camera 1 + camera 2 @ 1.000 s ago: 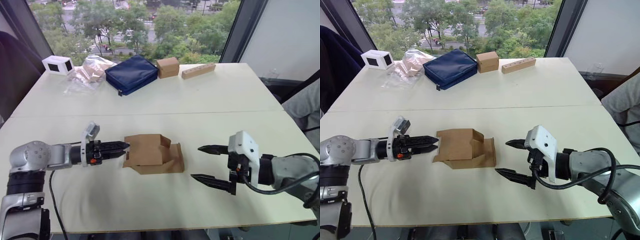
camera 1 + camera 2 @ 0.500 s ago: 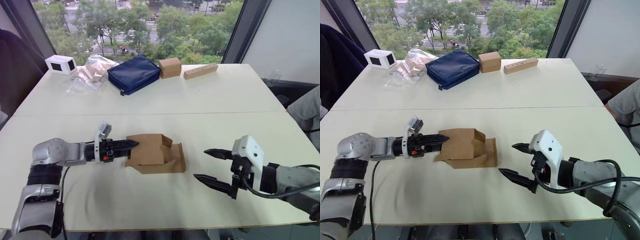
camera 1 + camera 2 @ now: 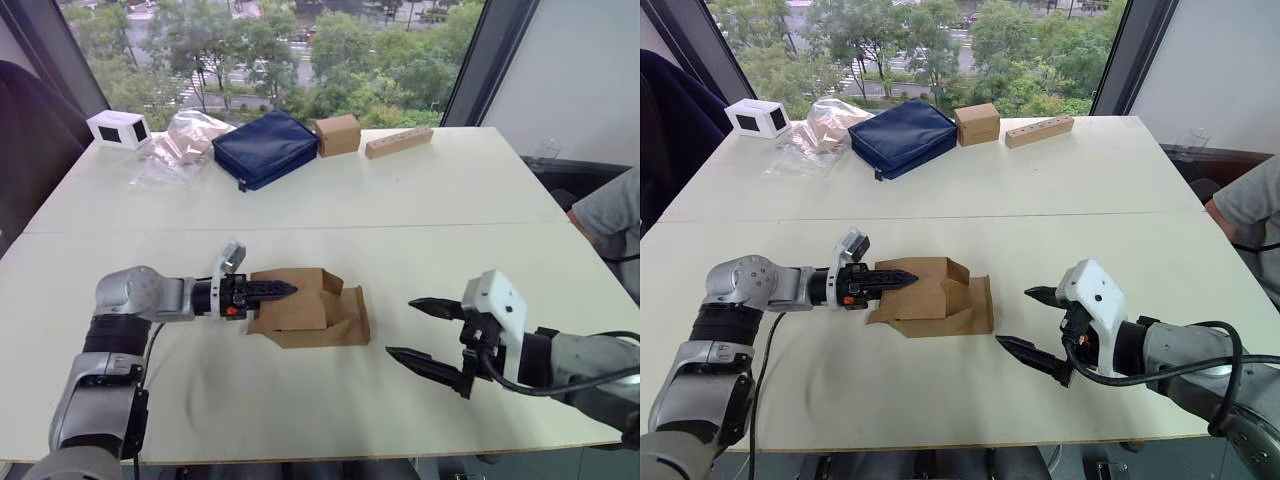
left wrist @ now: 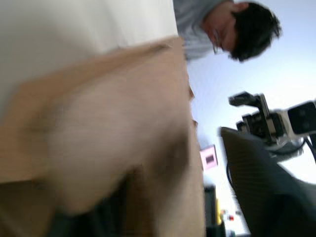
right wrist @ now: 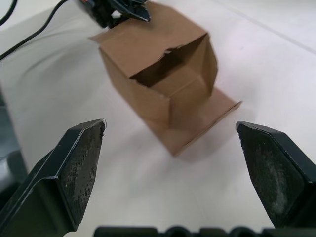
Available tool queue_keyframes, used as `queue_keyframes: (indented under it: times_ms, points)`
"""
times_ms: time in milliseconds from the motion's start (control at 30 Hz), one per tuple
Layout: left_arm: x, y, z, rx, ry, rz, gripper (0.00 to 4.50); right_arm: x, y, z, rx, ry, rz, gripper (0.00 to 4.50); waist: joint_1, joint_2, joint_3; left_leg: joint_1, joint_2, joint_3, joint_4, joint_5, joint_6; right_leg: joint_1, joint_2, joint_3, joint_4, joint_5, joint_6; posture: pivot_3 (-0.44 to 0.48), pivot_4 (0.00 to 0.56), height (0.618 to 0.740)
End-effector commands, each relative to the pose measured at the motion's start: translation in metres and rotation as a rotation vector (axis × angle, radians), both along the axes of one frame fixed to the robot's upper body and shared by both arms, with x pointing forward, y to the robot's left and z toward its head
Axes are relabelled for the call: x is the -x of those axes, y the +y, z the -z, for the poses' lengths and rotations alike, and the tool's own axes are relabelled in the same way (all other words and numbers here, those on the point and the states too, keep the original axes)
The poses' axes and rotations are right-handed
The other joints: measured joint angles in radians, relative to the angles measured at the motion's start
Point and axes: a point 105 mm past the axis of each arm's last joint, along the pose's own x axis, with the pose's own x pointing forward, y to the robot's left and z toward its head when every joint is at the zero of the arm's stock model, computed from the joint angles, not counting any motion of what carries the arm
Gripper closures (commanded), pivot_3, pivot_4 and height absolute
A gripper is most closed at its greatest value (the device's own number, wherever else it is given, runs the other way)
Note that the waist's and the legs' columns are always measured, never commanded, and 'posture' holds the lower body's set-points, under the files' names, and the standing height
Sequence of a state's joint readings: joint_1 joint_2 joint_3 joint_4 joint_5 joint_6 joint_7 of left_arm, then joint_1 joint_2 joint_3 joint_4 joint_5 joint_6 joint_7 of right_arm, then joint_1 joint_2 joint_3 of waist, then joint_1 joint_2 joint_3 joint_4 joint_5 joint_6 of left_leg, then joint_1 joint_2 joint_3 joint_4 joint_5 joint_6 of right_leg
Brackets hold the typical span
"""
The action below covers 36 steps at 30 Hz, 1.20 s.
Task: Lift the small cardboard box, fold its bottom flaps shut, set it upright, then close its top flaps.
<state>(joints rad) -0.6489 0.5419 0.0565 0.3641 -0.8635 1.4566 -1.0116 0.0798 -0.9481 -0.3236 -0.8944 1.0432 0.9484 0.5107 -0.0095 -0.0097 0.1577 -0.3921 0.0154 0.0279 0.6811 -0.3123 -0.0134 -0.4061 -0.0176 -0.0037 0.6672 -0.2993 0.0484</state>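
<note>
The small cardboard box (image 3: 305,305) lies on its side near the front middle of the desk (image 3: 430,200), not yet lifted. Its open end faces the right tool (image 3: 425,333); flaps (image 5: 207,116) at that end splay outward, one flat on the desk, so none is folded shut. The left tool (image 3: 278,289), fingers partly open and closing, straddles the box's upper panel at the far side from the right tool. The right tool, released with fingers spread wide, hangs near the box's open end, apart from it. Judged stage: initial approach; lifting, bottom-flap folding, uprighting and top-flap closing all remain.
</note>
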Motion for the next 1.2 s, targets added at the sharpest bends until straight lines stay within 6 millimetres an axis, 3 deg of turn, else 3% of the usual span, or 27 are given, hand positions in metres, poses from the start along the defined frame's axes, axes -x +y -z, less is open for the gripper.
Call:
queue_keyframes:
  times_ms: [33, 100, 400, 533, 633, 667, 833, 1000, 1200]
  points:
    - [0.006, -0.004, -0.004, 0.029, -0.018, 0.013, 3.59, 0.008, 0.005, -0.005, 0.009, -0.006, -0.047, 0.0, 0.0, 0.0, 0.0, 0.0, 0.0, 0.0, 0.0, 0.0, 0.0, 0.0, 0.0, 0.0, 0.0, 0.0, 0.0, 0.0, 0.15, 0.74]
    - [0.007, -0.004, -0.004, 0.029, -0.021, 0.011, 4.39, 0.01, 0.005, -0.004, 0.012, 0.004, -0.053, 0.0, 0.001, 0.0, 0.0, 0.0, 0.0, 0.0, 0.0, 0.0, 0.0, 0.0, 0.0, 0.0, 0.0, 0.0, 0.0, 0.0, 0.15, 0.74]
    - [0.006, -0.001, -0.017, 0.051, -0.098, 0.0, 4.46, 0.009, 0.001, -0.008, -0.052, -0.011, -0.026, 0.0, 0.002, 0.0, 0.0, 0.0, 0.0, 0.0, 0.001, 0.0, 0.0, 0.001, 0.0, 0.0, 0.0, 0.0, 0.0, 0.0, 0.15, 0.74]
    - [-0.009, 0.001, -0.089, 0.082, -0.565, -0.017, 4.46, -0.024, -0.012, -0.05, -0.329, -0.196, 0.126, 0.0, 0.002, -0.004, 0.002, 0.0, 0.0, 0.0, 0.001, 0.0, -0.001, 0.001, 0.0, 0.0, 0.0, 0.0, 0.0, 0.0, 0.15, 0.74]
    - [-0.009, -0.006, -0.13, 0.089, -0.737, 0.035, 4.5, -0.044, -0.015, -0.077, -0.493, -0.286, 0.18, 0.66, 0.001, -0.004, 0.001, 0.0, 0.0, 0.0, 0.001, 0.001, -0.001, 0.001, 0.0, 0.0, 0.0, 0.0, 0.0, 0.0, 0.15, 0.74]
    - [-0.01, -0.008, -0.14, 0.088, -0.785, 0.046, 4.5, -0.05, -0.013, -0.084, -0.528, -0.31, 0.189, 1.13, 0.002, -0.003, 0.001, 0.0, 0.0, 0.0, 0.002, 0.002, -0.003, 0.001, 0.0, 0.0, 0.0, 0.0, 0.0, 0.0, 0.15, 0.74]
    - [-0.014, -0.013, -0.171, 0.015, -1.0, 0.105, 4.5, -0.078, 0.001, -0.125, -0.709, -0.404, 0.213, 2.71, -0.005, -0.002, 0.001, 0.0, 0.0, 0.001, 0.001, 0.003, -0.006, 0.0, 0.001, 0.0, 0.0, 0.0, 0.0, 0.0, 0.15, 0.74]
    - [-0.015, -0.016, -0.189, -0.011, -1.096, 0.168, 4.5, -0.092, 0.014, -0.157, -0.781, -0.451, 0.177, 4.48, -0.002, -0.002, 0.002, -0.001, 0.0, 0.001, 0.001, 0.003, -0.005, -0.003, 0.002, 0.001, 0.003, 0.0, 0.0, 0.0, 0.15, 0.74]
    - [-0.011, -0.019, -0.189, 0.007, -1.088, 0.211, 4.5, -0.106, 0.031, -0.164, -0.73, -0.452, 0.167, 4.48, -0.004, -0.002, 0.002, -0.002, 0.0, 0.001, 0.001, 0.001, -0.002, -0.003, 0.001, 0.001, 0.003, 0.0, 0.0, 0.0, 0.15, 0.74]
